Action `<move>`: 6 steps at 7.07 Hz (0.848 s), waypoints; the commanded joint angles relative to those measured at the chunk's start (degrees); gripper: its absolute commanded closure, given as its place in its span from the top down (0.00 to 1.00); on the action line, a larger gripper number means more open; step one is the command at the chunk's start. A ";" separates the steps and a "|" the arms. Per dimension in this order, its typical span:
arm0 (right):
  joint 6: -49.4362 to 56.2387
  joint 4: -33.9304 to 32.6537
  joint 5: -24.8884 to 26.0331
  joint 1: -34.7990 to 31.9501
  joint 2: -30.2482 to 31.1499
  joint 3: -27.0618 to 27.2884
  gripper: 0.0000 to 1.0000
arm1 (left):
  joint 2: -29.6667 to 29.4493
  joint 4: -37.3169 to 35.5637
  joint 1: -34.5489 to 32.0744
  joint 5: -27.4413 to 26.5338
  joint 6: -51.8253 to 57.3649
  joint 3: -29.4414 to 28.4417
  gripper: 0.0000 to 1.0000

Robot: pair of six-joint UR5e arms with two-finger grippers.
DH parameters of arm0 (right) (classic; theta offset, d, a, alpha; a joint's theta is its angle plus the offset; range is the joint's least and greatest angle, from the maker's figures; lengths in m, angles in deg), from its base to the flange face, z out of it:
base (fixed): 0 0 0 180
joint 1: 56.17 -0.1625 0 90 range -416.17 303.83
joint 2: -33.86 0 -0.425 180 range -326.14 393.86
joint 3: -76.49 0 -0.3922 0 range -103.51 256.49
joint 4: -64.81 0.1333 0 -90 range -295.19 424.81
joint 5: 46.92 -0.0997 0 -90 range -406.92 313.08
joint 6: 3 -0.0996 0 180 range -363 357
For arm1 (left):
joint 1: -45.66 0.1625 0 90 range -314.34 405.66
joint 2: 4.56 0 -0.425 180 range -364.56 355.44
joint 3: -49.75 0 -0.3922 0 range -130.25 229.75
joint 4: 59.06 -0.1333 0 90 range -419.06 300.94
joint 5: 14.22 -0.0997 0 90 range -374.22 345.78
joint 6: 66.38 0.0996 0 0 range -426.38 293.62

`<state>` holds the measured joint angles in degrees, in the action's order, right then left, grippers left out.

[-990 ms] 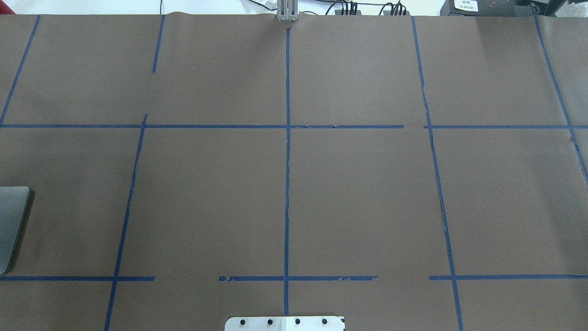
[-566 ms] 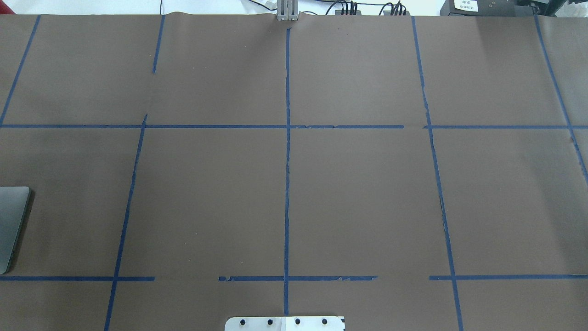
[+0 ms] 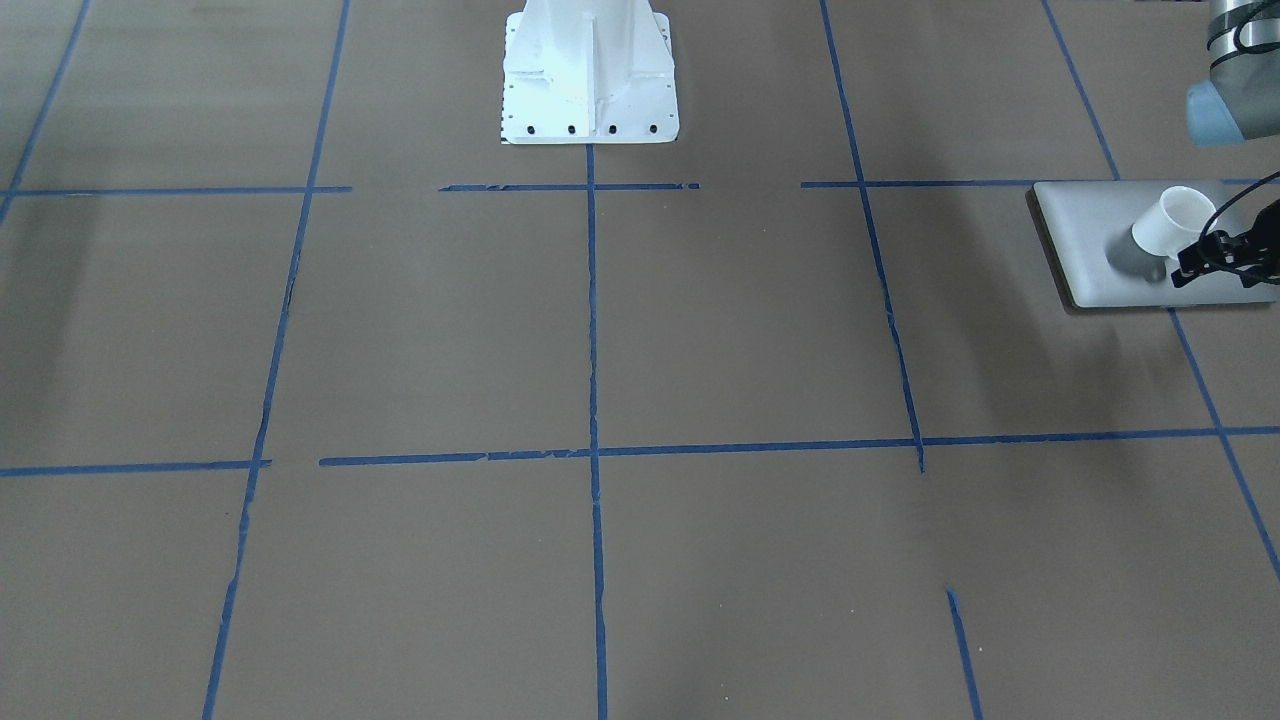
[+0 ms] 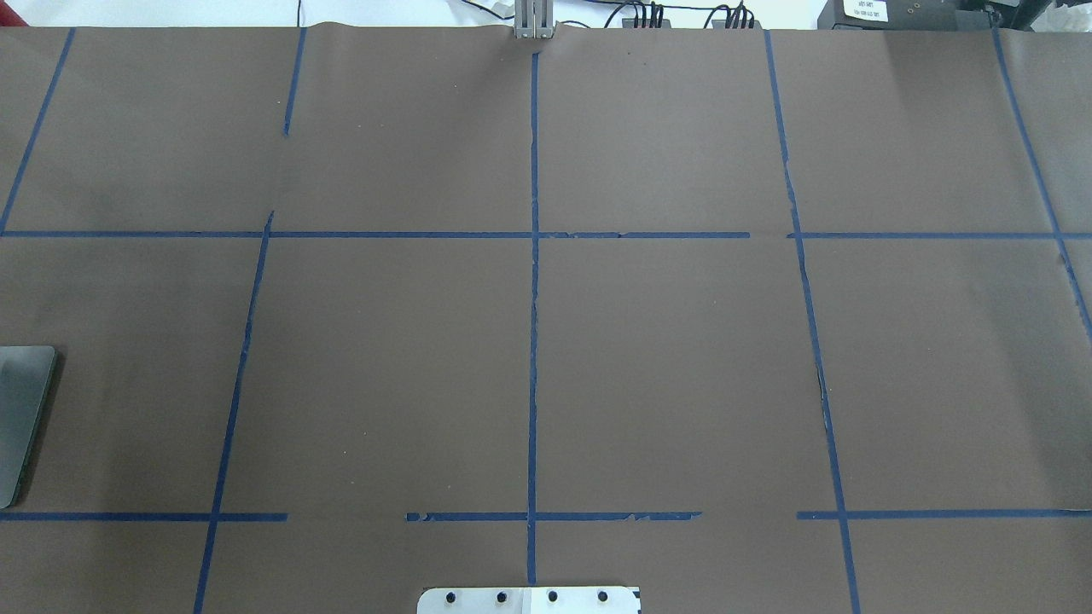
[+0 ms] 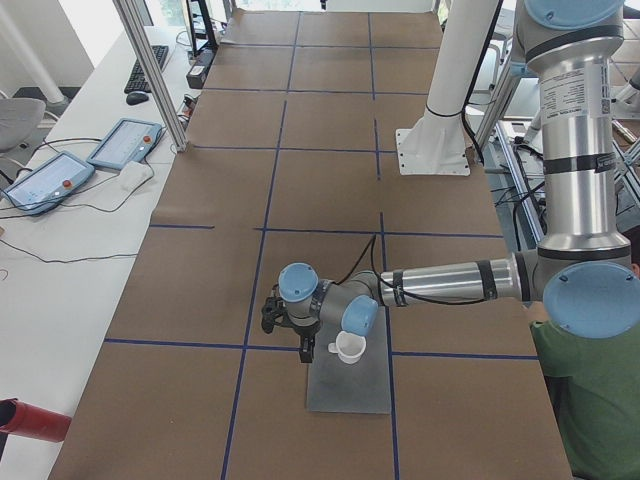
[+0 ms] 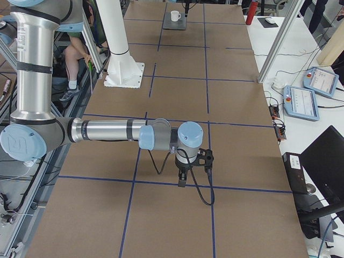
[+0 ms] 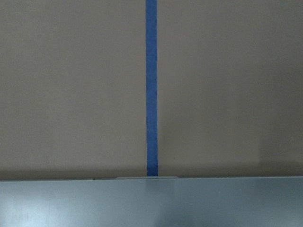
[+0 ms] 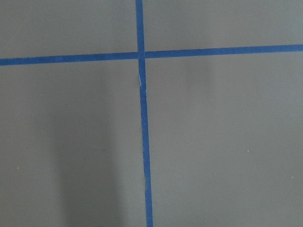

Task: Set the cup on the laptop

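Note:
The white cup [image 3: 1163,222] stands on the silver-grey laptop [image 3: 1090,240] at the table's end on my left side. It also shows in the exterior left view [image 5: 349,347] on the laptop [image 5: 350,385]. My left gripper [image 5: 306,350] hangs just beside the cup's handle; only its black edge shows in the front view [image 3: 1195,262], and it is wide open. The left wrist view shows just the laptop's edge [image 7: 151,203]. My right gripper [image 6: 181,180] hovers low over bare table, far from the cup [image 6: 175,15]; it is wide open.
The white robot pedestal [image 3: 588,75] stands at the table's middle back edge. Blue tape lines [image 4: 533,341] grid the brown table cover. A person in green [image 5: 590,400] sits near the left arm. Tablets [image 5: 125,143] lie on the side table.
In the overhead view a darker shadow has come over the visible corner of the laptop. Nothing else there has moved.

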<state>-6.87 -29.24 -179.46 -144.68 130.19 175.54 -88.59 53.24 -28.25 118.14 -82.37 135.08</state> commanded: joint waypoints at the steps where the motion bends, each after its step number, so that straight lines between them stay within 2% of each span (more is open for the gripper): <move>1: 0.00 0.00 0.00 0.00 0.00 0.00 1.00 | -3.24 -6.03 -5.34 0.09 6.99 -0.26 1.00; 3: 0.00 0.00 0.00 0.00 0.00 0.00 1.00 | -4.29 -11.80 -10.97 0.44 13.14 0.53 1.00; 5: 0.00 0.00 0.00 0.00 0.00 0.00 1.00 | -8.24 -23.21 -16.24 0.01 21.48 1.84 1.00; 6: 0.00 0.00 0.00 0.00 0.00 0.00 1.00 | -8.26 -25.97 -18.10 0.35 21.17 6.38 1.00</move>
<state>-6.87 -29.24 -179.46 -144.68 130.19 175.54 -95.97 32.01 -43.67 118.32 -62.91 137.63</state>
